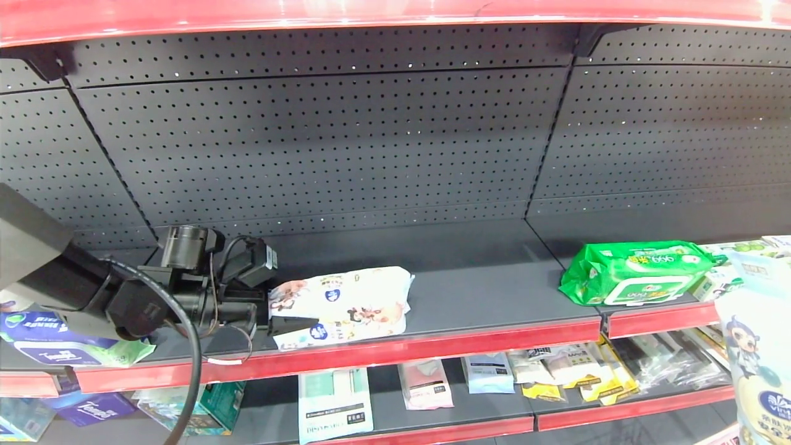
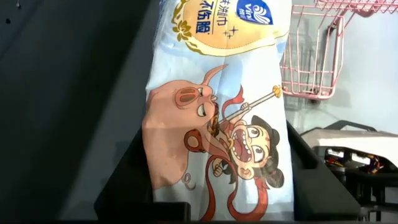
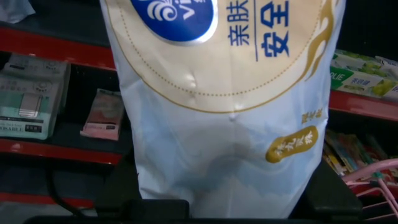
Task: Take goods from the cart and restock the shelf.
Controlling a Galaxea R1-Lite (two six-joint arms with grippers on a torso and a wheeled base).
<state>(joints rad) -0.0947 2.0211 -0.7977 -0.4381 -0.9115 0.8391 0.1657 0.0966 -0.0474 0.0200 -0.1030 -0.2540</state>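
Left gripper [image 2: 216, 143] grasps a cartoon pack [image 1: 343, 296] laid on the shelf [image 1: 469, 278] at seven o'clock (nearly placed); right gripper [image 3: 225, 168] clutches a second pack [image 3: 230, 93], not yet shelved.

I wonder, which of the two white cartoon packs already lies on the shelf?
The left pack, in the left gripper, lies flat on the shelf; the right pack is held upright, off it, by the right gripper.

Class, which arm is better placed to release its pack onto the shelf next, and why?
Left, likely: its end effector holds the cartoon pack flat on the shelf; the right arm's pack hangs out in front of it.
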